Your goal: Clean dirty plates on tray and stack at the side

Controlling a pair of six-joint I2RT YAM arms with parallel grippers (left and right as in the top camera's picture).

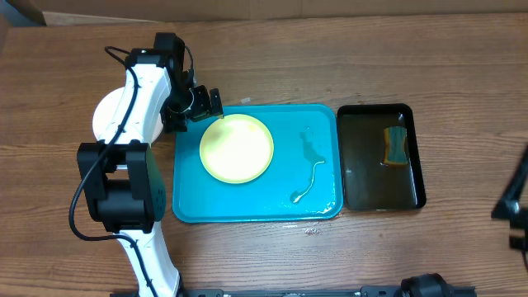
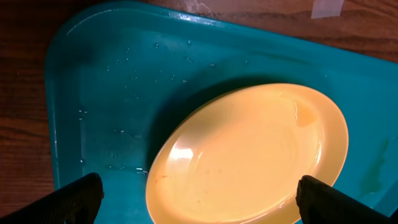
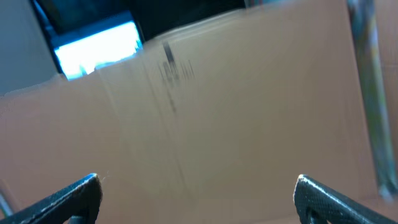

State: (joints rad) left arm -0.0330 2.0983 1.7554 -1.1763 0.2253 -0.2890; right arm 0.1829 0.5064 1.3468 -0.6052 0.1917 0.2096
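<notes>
A lime green plate (image 1: 237, 148) with a pale centre lies in the left half of the turquoise tray (image 1: 318, 124). My left gripper (image 1: 198, 103) hovers open over the tray's far left corner, just beyond the plate's rim. In the left wrist view the plate (image 2: 249, 155) fills the space between the two dark fingertips (image 2: 78, 198), which touch nothing; the gripper (image 2: 199, 202) holds nothing. A white plate (image 1: 103, 120) rests on the table left of the tray, partly hidden by my left arm. My right gripper (image 3: 199, 193) is open and empty, facing a blurred brown surface.
A black tray (image 1: 363, 177) holding a sponge (image 1: 396, 146) stands right of the turquoise tray. Streaks of water (image 1: 312, 169) lie on the tray's right half. My right arm (image 1: 515, 205) shows at the table's right edge.
</notes>
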